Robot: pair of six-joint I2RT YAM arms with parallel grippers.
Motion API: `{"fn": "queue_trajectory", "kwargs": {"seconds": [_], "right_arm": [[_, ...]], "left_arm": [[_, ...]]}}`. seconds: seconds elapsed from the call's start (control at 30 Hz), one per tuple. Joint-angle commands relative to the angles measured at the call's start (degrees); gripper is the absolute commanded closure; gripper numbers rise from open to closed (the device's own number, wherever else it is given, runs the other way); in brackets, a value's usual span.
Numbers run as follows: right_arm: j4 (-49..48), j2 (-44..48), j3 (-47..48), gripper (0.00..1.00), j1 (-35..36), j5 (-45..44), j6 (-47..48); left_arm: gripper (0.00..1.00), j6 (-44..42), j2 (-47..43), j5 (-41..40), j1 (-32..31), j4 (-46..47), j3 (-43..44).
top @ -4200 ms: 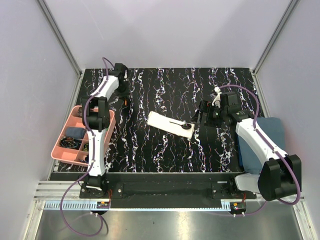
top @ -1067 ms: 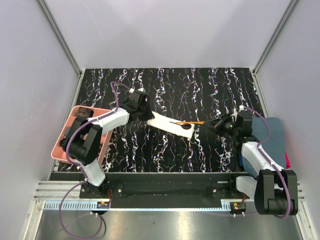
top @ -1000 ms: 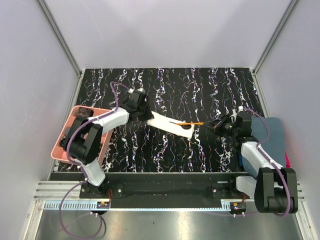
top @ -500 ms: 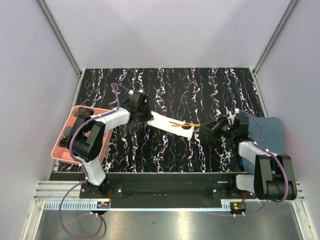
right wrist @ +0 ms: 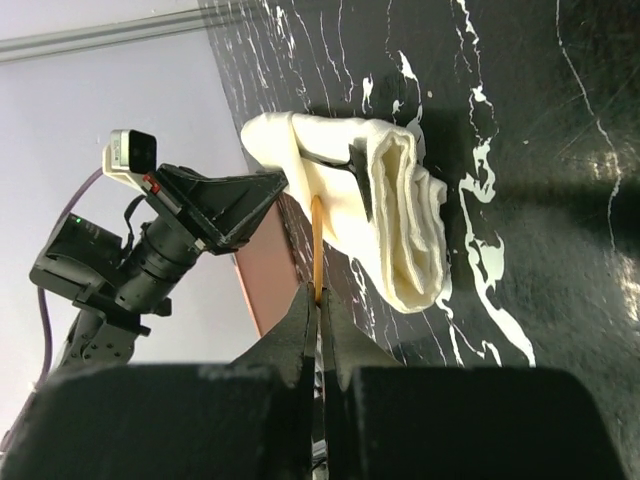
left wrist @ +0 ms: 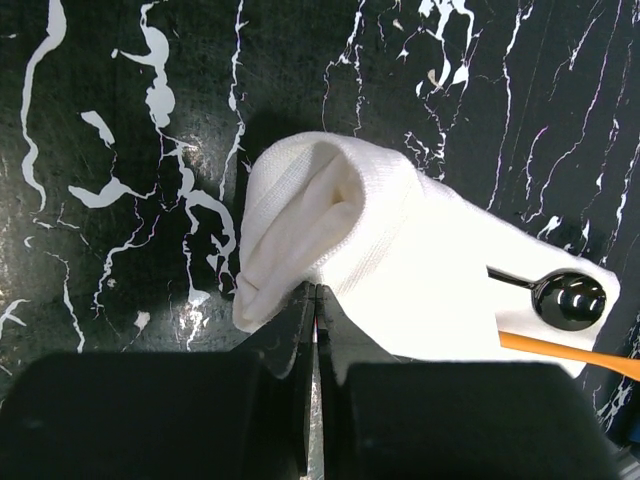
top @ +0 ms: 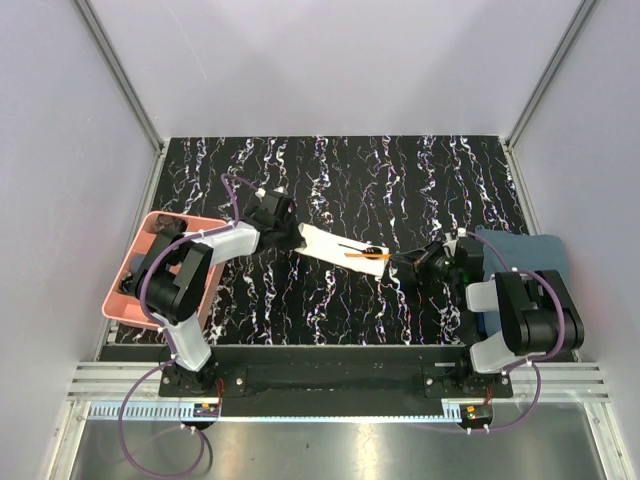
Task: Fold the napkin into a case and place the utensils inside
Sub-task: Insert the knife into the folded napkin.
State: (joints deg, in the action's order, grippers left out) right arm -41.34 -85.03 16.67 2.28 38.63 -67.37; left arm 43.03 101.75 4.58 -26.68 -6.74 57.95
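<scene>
Left pincer (left wrist: 313, 300) is pressed together on the near edge of the case (left wrist: 400, 250) at its left end, where the cloth bulges up into an open mouth. The case lies mid-desk (top: 330, 170), slanting from far-left to near-right. The spoon (left wrist: 567, 300) rests with its bowl on the case's right end, its handle running left toward the folds. Right pincer (right wrist: 317, 305) pinches the tail of the orange stick (right wrist: 316, 250), low over the desk just right of the case. In the last second the right arm has slid left and dropped, and the stick has moved from reaching well past the case's right end to lying mostly over the cloth. Judgement: the second utensil is being fed in. Cannot tell whether its tip sits under a fold or on top.
</scene>
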Motion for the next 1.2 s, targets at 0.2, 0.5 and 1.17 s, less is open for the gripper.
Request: {"fn": "queue_trajectory", "kwargs": {"seconds": [0.2, 0.5, 1.17], "right_arm": [[-19.7, -10.8, -0.1, 1.0, 6.4, -3.7, -7.9], [-30.7, -21.1, 0.9, 1.0, 11.2, -6.8, -13.4], [20.1, 3.9, 8.0, 0.37, 13.1, -10.8, 5.9]], "left_arm": [[0.98, 0.9, -0.7, 0.8, 0.3, 4.0, -2.5], [1.0, 1.0, -1.3, 0.7, 0.3, 4.4, -2.8], [0.8, -2.2, -10.3, -1.9, 0.3, 0.3, -1.9]]}}
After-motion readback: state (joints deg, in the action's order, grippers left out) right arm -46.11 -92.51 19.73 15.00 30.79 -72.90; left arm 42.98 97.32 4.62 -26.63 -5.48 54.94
